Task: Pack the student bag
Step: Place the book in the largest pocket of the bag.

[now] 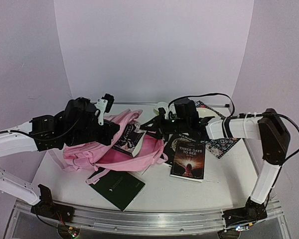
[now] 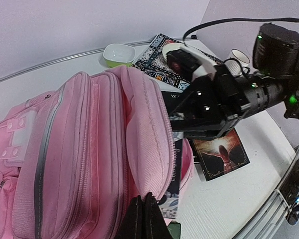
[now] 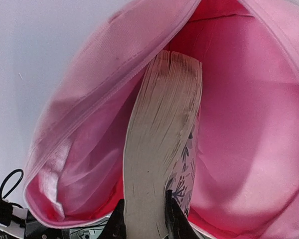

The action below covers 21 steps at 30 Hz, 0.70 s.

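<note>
Pink student bag (image 1: 97,149): lies on its side left of centre on the table (image 1: 189,191), mouth turned right. Left gripper (image 2: 144,209): closes tight on the upper rim, apparently to keep the mouth gaping. Right gripper (image 3: 144,219): clamps a thick book (image 3: 162,134) by its end, pages up, inside the opening.

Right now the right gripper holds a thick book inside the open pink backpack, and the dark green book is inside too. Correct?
No. The top view shows the dark green book on the table in front of the pink backpack, not inside. The right gripper does hold the thick book inside it.
</note>
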Motion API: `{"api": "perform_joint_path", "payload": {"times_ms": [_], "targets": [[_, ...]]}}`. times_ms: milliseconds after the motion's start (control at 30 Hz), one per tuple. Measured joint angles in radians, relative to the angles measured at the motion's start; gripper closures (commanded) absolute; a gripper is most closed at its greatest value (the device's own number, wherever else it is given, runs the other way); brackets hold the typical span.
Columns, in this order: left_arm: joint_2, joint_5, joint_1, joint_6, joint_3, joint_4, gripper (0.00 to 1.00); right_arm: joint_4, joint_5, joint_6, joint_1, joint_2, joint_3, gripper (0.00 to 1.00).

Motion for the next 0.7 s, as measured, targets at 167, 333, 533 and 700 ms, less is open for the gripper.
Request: {"api": "perform_joint_path", "payload": {"times_ms": [167,333,533,700], "targets": [[-0.010,0.025,0.002,0.030,-0.001,0.001,1.00,0.021,0.011,0.028,0.036,0.128,0.098,1.00],[-0.031,0.055,0.005,0.051,-0.019,0.003,1.00,0.030,0.021,0.044,0.061,0.263,0.225,1.00],[-0.068,0.073,0.007,0.064,-0.063,0.003,1.00,0.002,0.028,0.048,0.075,0.414,0.424,1.00],[-0.098,0.074,0.011,0.065,-0.098,0.000,1.00,-0.093,0.036,0.005,0.087,0.510,0.581,0.76]]}}
